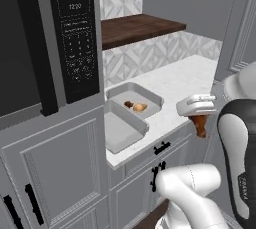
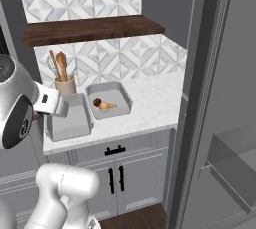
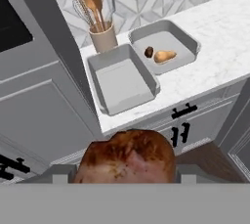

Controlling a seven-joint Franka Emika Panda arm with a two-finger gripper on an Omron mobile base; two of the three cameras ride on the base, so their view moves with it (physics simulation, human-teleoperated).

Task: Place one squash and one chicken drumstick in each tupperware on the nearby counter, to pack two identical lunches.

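My gripper [image 1: 199, 117] hangs in the air in front of the counter's [image 1: 185, 80] edge, shut on a browned chicken drumstick [image 1: 200, 125] that dangles below it. In the hand view the chicken drumstick [image 3: 127, 155] sits between the fingertips. Two grey tupperware trays stand side by side on the white counter. The nearer tupperware [image 3: 122, 85] is empty. The farther tupperware [image 3: 188, 39] holds an orange squash [image 3: 164, 56] and a small dark brown piece [image 3: 149, 52] beside it. Both trays lie ahead of the gripper and to its left in the left base view.
A tan holder of wooden utensils [image 3: 103, 37] stands behind the nearer tray, against the tiled wall. A tall cabinet with a black oven panel [image 1: 75, 38] borders the counter's left end. A dark wooden shelf [image 1: 140, 27] hangs above. An open fridge [image 2: 225, 138] stands on the right.
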